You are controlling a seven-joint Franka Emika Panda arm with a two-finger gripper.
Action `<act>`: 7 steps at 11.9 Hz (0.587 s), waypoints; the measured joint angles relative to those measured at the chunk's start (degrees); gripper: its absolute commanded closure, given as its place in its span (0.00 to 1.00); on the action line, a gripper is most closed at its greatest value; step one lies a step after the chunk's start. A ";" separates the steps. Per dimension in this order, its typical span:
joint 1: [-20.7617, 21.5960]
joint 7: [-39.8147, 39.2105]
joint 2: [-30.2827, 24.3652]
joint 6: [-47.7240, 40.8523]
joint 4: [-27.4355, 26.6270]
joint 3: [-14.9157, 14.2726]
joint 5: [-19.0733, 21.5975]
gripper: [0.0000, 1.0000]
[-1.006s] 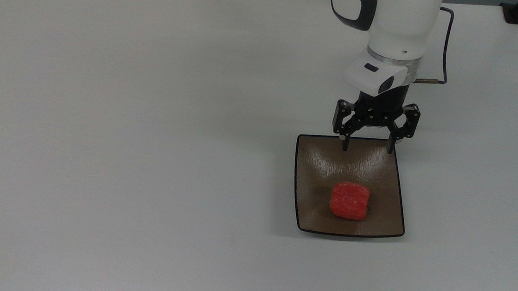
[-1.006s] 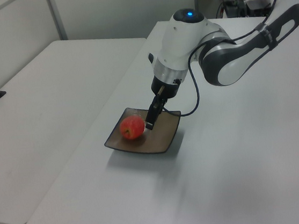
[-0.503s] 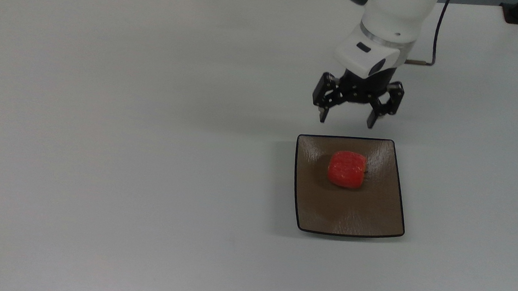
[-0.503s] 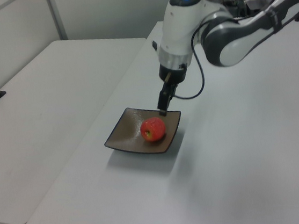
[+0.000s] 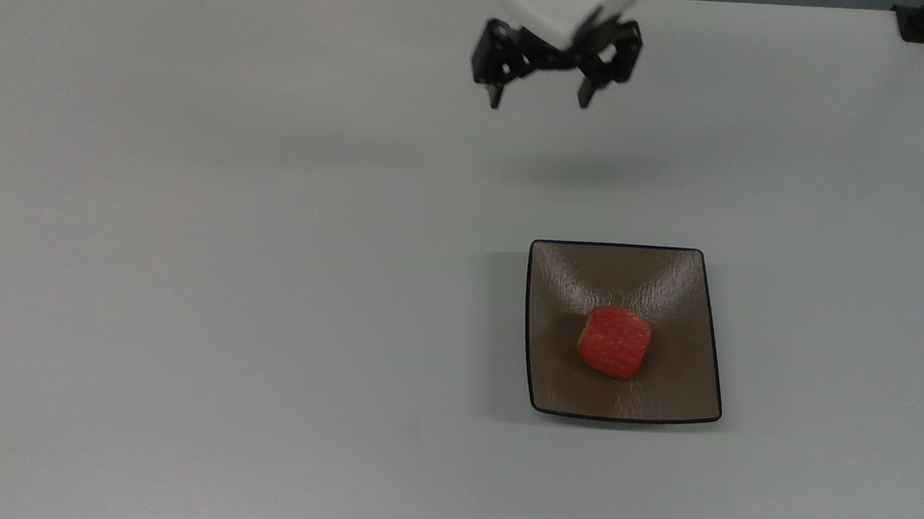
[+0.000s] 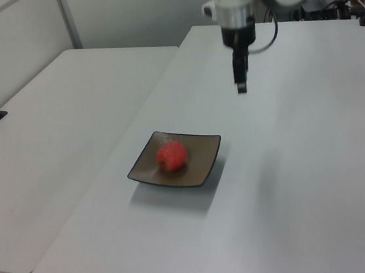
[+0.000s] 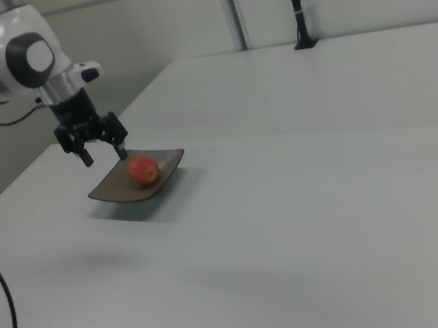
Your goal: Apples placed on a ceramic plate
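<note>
On plate: red apple (image 5: pixel 615 342) resting near centre of brown ceramic plate (image 5: pixel 564 277).
Plate: flat on white tabletop (image 5: pixel 225 233).
End effector (image 5: pixel 537 95): released, empty, raised, well apart from plate.

A glossy brown ceramic plate (image 5: pixel 558 300), its surface rippled and catching the light inside a thin dark rim, holds 1 red apple (image 5: pixel 615 342) with a smooth skin flecked by pale streaks. Beneath them the table (image 5: pixel 222 274) is a smooth, matt white top with a soft sheen. Above it, the gripper (image 5: pixel 539 98) shows 2 matt black fingers under a smooth white plastic shell, with glossy white casing on the arm (image 7: pixel 16 59).
</note>
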 measured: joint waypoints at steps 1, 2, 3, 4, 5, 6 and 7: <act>-2.01 -1.68 -2.40 -0.85 -0.66 -0.37 1.33 0.00; -3.61 -2.30 -4.70 -0.95 -1.68 -0.93 2.27 0.00; -4.78 -2.43 -6.95 -0.96 -2.93 -1.77 3.27 0.00; -5.82 -2.47 -8.97 -0.96 -4.65 -2.59 3.99 0.00; -7.20 -2.47 -10.43 -0.96 -6.24 -3.09 4.56 0.00; -9.04 -2.47 -11.13 -0.95 -7.17 -3.31 5.83 0.00; -10.97 -2.51 -11.32 -0.14 -7.56 -3.37 6.97 0.00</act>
